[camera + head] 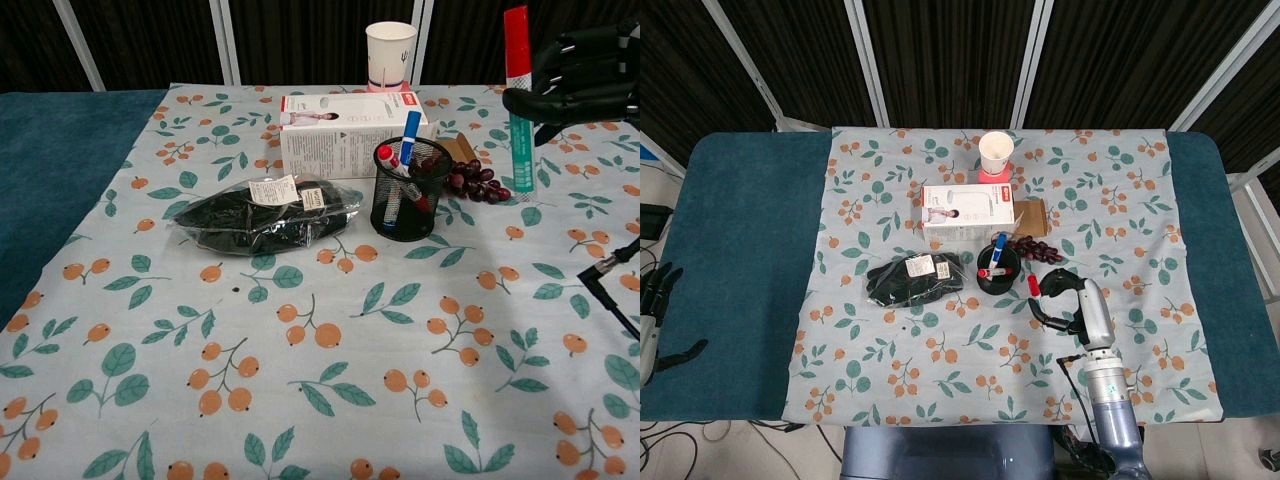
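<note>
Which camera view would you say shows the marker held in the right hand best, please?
The chest view: the marker stands upright at full length, red cap above a green barrel, gripped by the right hand. The head view shows only its red cap from above.

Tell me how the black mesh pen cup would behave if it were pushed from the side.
The black mesh pen cup looks light, so it would probably slide on the cloth before tipping. The markers lean over its rim, which likely makes it top-heavy; a high push could topple it. The mesh looks stiff and unlikely to buckle.
</note>
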Available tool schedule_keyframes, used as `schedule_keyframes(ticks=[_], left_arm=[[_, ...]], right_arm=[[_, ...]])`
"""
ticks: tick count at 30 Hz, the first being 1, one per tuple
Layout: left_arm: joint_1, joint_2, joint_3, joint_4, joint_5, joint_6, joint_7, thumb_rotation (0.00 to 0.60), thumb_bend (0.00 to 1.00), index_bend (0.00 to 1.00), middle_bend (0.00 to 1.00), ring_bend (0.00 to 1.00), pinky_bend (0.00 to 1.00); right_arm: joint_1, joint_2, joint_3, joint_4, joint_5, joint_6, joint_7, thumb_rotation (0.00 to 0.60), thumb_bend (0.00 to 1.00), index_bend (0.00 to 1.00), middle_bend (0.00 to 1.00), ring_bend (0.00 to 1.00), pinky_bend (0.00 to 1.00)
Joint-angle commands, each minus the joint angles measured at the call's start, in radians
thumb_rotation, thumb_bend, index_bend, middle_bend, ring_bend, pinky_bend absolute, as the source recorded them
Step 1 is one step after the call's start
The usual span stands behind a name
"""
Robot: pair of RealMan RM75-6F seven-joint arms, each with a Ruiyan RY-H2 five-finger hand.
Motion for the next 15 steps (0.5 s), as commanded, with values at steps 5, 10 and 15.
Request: schedule_keyframes(ticks=[5,10,15], left_arm=[[0.002,0.001,0.001,-0.004,0.003,0.003,0.0,0.6,0.07,0.0,0.0,0.0,0.02],[0.003,0.002,0.001,-0.004,0.003,0.006,-0.003,0.6,0.07,0.0,0.0,0.0,0.02],[0.001,0.0,0.0,-0.005,0.004,0.004,-0.001,0.6,0.07,0.0,0.0,0.0,0.02]], right_arm=[[-0.001,0.003,0.008,0.014,0.013,-0.002,0.016,0.6,0.44,0.82,0.63,0.52,0.5],[-0.001,0.007,0.006,0.007,0.004,0.001,0.021,0.6,0.44,0.82,0.63,0.52,0.5],[-0.001,0.005,0.006,0.007,0.009,0.003,0.017,0.6,0.44,0.82,0.63,0.52,0.5]])
